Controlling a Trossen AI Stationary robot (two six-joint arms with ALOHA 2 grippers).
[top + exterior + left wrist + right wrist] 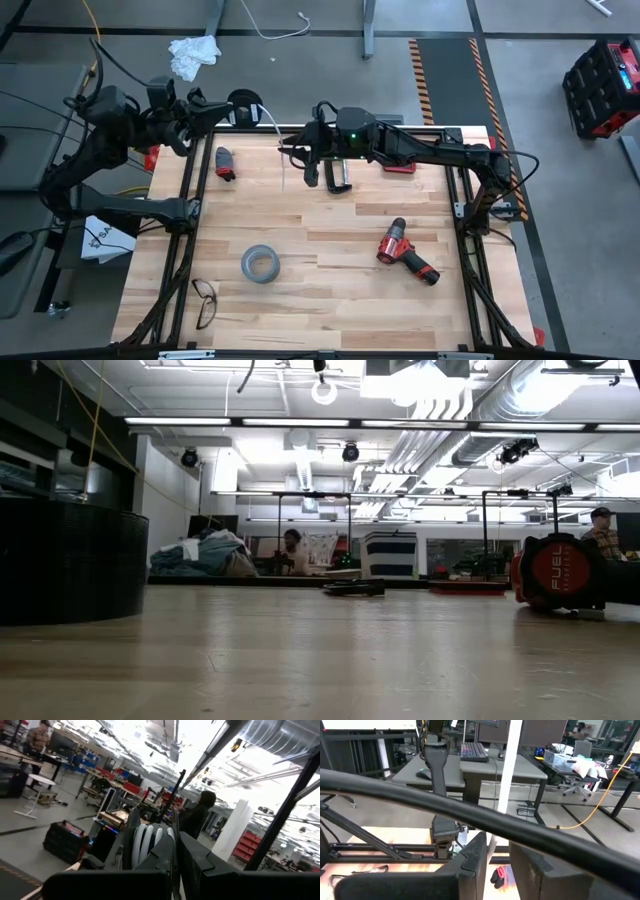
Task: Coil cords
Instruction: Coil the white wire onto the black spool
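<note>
Both arms up at the table's [330, 250] far edge. Left gripper [205, 118] pressed shut on black disc [243, 106] w/ cord [145, 842] wound on; right gripper [322, 172] part open by the white tail [281, 150]. Coiling mostly done, tail left.

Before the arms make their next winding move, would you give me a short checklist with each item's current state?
1. Left jaws shut on the black disc at the table's far edge: ok.
2. Right jaws clamped on the white cable: not yet, still part open.
3. Turns already lying on the disc, as the left wrist view shows: ok.
4. Whole cable wound: not ok, a loose tail hangs from the disc over the table.
5. Grey tape roll and red drill apart from the cable: ok.
6. Cable taut between disc and right jaws: not yet, the jaws do not hold it.
</note>
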